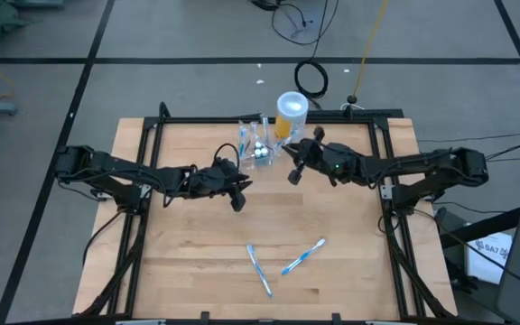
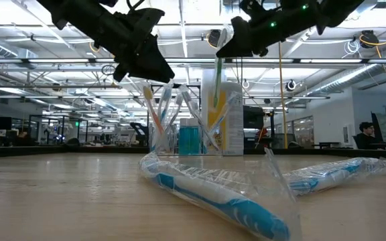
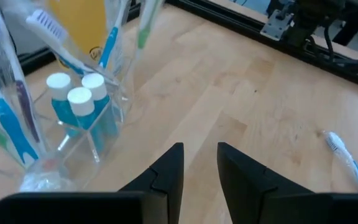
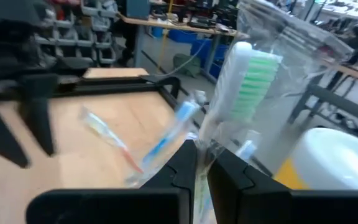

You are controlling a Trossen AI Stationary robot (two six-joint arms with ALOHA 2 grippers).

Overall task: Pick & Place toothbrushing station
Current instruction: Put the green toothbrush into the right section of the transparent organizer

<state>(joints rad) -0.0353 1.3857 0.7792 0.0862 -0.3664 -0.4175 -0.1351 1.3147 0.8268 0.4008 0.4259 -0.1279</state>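
Standing upright, the clear cup (image 1: pixel 258 144) holds toothbrushes; right end effector (image 4: pixel 202 163) clamps a wrapped green toothbrush (image 4: pixel 248 81) vertically.

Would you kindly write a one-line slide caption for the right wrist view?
Right gripper holds a wrapped green-bristled toothbrush above the table, beside the yellow container's white lid.

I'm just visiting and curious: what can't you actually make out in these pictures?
- High view: the clear cup is too small to count its brushes.
- Low view: both arms are cut off by the top edge.
- Right wrist view: the right hand hides the lower end of the wrapped green toothbrush that it grips.
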